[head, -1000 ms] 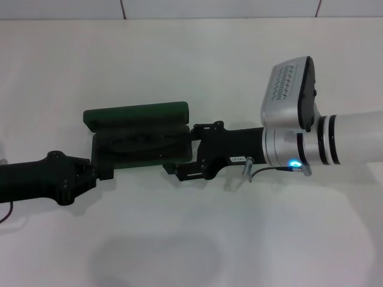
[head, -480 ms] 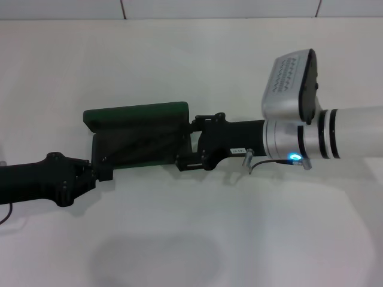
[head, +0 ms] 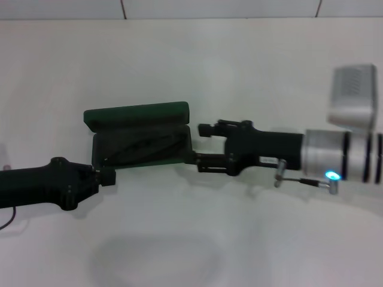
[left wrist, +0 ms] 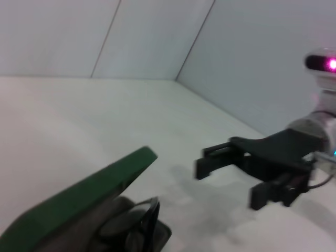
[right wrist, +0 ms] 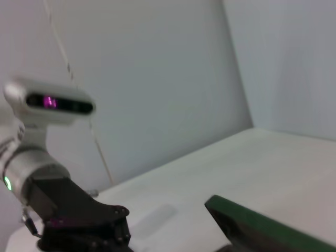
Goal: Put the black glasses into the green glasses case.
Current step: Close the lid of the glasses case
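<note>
Right hand withdrawn — empty, glasses cased

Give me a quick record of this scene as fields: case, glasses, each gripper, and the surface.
case: green glasses case, lid open, on the table
glasses: black glasses lying inside the case
left gripper: left gripper at the case's left end, fingers not clear
right gripper: right gripper open, empty, just off the case's right end
surface: white table

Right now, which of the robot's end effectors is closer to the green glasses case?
Left. The left end effector hovers just above the green glasses case at its near-left corner; the right end effector sits just off its right end.
</note>
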### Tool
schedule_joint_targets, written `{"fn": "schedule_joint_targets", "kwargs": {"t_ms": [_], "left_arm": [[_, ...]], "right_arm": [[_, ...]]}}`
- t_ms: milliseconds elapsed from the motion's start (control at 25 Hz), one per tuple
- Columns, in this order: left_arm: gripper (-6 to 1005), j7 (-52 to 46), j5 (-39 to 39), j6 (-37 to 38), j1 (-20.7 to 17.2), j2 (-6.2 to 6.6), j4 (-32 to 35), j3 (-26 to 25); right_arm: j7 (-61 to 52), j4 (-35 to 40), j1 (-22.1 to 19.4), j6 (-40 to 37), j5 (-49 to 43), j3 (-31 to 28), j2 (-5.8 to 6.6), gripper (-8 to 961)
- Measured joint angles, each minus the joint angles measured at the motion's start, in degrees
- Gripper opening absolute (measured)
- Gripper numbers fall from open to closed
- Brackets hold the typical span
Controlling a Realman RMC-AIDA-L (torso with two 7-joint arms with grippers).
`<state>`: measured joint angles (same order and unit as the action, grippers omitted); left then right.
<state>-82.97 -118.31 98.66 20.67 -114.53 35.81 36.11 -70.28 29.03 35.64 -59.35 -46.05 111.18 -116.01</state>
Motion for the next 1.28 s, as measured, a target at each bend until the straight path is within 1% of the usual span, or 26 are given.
{"fn": "schedule_joint_targets", "kwargs": {"t_ms": [160,320,400,560,760,840,880,960,1280], "left_arm": [[12,0.0,-1.8,-2.4,0.8,-0.22,-1.8,0.1],[12,0.0,-4.7,-4.9,1.8,-1.05,-2.9,0.1],[12,0.0,-5.2,-5.8,2.1,-1.50,-3.2,0.1],[12,-0.3,-6.2,-8.7,2.6,-2.37,-3.5,0.1],[12,-0.7,-6.8,-11.3,3.5,-2.75,-3.5,0.0],[13,-0.9,-6.8,-11.8,3.7,-2.75,-3.5,0.0],[13,-1.2,-6.8,-13.8,4.2,-2.74,-3.4,-0.1],[13,-1.4,-6.8,-15.0,4.4,-2.69,-3.4,-0.1],[13,-2.0,-6.8,-18.3,5.1,-1.76,-2.9,0.1]], "right_arm": [[5.8,0.0,-7.0,-5.9,-0.1,-4.2,0.16,738],[15.5,-1.2,-13.6,-9.2,0.0,-7.0,0.15,738],[19.1,-2.8,-15.0,-10.3,0.4,-7.7,0.08,738],[23.9,-6.1,-15.9,-12.7,0.9,-8.5,-0.03,738],[26.1,-7.5,-16.8,-14.9,1.0,-9.2,0.01,737],[26.1,-7.7,-16.9,-15.2,1.0,-9.4,0.04,736],[26.2,-8.3,-16.9,-16.2,1.0,-9.7,0.16,736],[26.2,-8.5,-16.9,-16.7,1.1,-9.8,0.22,735],[26.8,-9.1,-17.0,-18.2,1.1,-10.3,0.34,735]]}}
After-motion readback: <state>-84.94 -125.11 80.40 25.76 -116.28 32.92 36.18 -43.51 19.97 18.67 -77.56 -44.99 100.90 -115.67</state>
